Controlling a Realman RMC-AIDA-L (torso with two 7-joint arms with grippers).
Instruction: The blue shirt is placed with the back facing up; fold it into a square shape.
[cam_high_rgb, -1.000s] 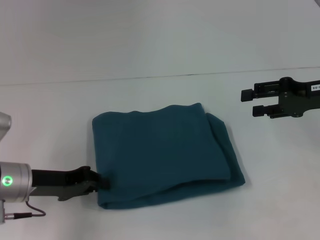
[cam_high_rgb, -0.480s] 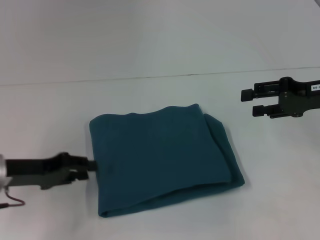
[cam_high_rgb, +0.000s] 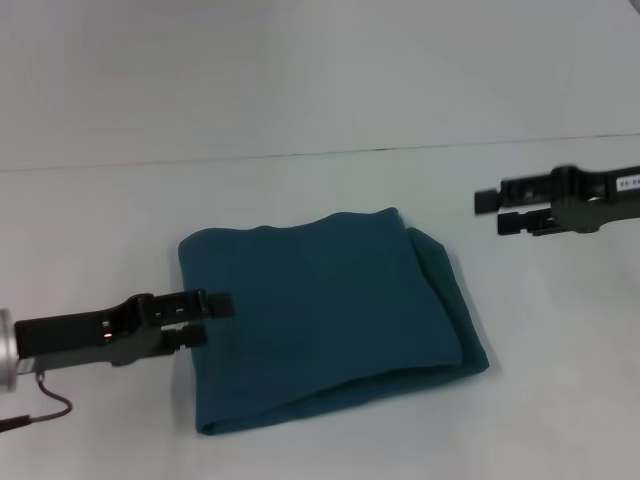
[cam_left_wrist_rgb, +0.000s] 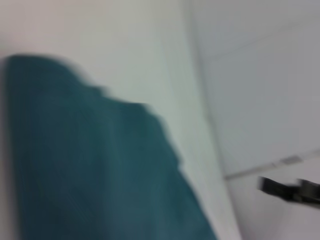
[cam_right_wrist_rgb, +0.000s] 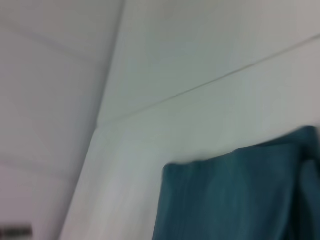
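Since a second ago the left gripper (cam_high_rgb: 218, 318) has let go of the near-left edge of the blue shirt (cam_high_rgb: 325, 315) and lifted, its jaws now parted and empty above the shirt's left border; that corner has dropped flat. Over on the right, the right gripper (cam_high_rgb: 492, 211) has shifted slightly left, jaws parted with nothing between them, hanging well apart from the shirt's far-right corner. Folded into a rough square, the shirt lies on the white tabletop (cam_high_rgb: 320, 180) in the middle of the head view. Its slightly longer axis runs left to right, skewed so the left end sits nearer the robot. A narrow folded layer shows along the right edge. Both wrist views show blurred teal cloth on the tabletop.
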